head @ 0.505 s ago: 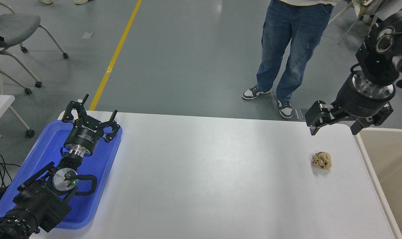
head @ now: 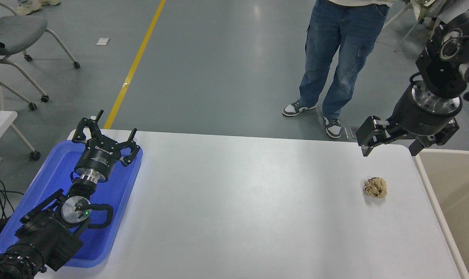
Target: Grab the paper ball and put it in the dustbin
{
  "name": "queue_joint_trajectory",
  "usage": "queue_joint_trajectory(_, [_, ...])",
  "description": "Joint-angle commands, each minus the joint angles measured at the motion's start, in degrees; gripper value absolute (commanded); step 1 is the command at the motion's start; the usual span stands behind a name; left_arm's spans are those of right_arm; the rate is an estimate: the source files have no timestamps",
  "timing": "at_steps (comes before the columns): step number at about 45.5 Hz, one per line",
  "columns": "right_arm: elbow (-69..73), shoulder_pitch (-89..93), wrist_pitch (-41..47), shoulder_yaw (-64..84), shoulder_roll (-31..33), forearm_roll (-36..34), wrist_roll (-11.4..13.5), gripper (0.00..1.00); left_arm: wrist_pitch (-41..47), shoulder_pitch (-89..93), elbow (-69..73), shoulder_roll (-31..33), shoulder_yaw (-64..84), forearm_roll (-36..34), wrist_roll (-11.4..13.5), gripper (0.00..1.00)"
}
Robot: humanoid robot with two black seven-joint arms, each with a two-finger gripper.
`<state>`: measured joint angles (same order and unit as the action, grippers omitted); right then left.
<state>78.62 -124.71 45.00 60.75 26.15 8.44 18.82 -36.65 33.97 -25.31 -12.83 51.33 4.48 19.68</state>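
Observation:
The tan paper ball (head: 375, 187) lies on the white table (head: 250, 201) near its right edge. My right gripper (head: 391, 151) hangs open and empty above the table's far right corner, above and behind the ball, its two fingers spread wide. The beige dustbin (head: 453, 190) stands just off the table's right edge, partly cut off by the picture. My left gripper (head: 102, 130) is open and parked over the blue tray at the lower left.
A shallow blue tray (head: 44, 193) sits at the table's left end under the left arm. A person in jeans (head: 335, 58) stands on the floor beyond the far edge. Chairs (head: 17, 35) stand at the top left.
The right gripper has shifted very slightly upward; the ball and the left arm have not moved.

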Motion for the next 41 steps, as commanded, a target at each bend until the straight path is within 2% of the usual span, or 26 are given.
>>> queue_joint_trajectory(1, [-0.84, 0.43, 0.0, -0.02, -0.14, 0.0, 0.07, 1.0, 0.0, 0.04, 0.0, 0.0, 0.0, 0.0, 0.01, 1.0])
queue_joint_trajectory(41, [-6.46, 4.47, 0.0, -2.57, -1.28, 0.08, -0.01, 1.0, 0.0, 0.04, 0.0, 0.0, 0.0, 0.0, 0.01, 1.0])
